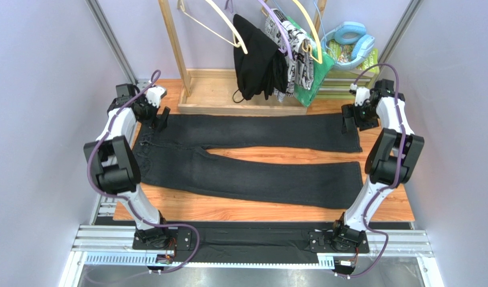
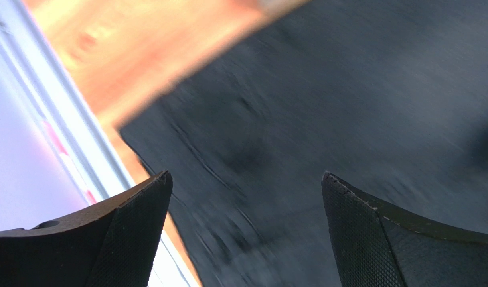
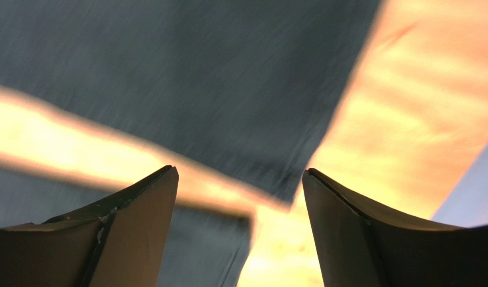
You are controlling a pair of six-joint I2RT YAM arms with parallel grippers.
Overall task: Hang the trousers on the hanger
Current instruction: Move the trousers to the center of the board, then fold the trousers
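Note:
The dark charcoal trousers (image 1: 246,158) lie flat on the wooden table (image 1: 252,210), waist at the left, both legs running right. My left gripper (image 1: 160,118) hovers open over the waist's far corner. In the left wrist view its gripper (image 2: 245,176) has blurred fabric (image 2: 324,89) beneath. My right gripper (image 1: 350,123) is open at the far leg's hem. In the right wrist view the gripper (image 3: 239,171) frames both hems (image 3: 228,78) with nothing held. The cream hanger (image 1: 223,23) hangs on the rack behind.
A wooden rack (image 1: 228,95) stands at the table's back edge. It carries a black garment (image 1: 255,57), a black-and-white patterned cloth (image 1: 295,42), a yellow hanger (image 1: 310,30) and a purple hanger (image 1: 275,23). Blue headphones (image 1: 351,37) sit at the back right. Walls close both sides.

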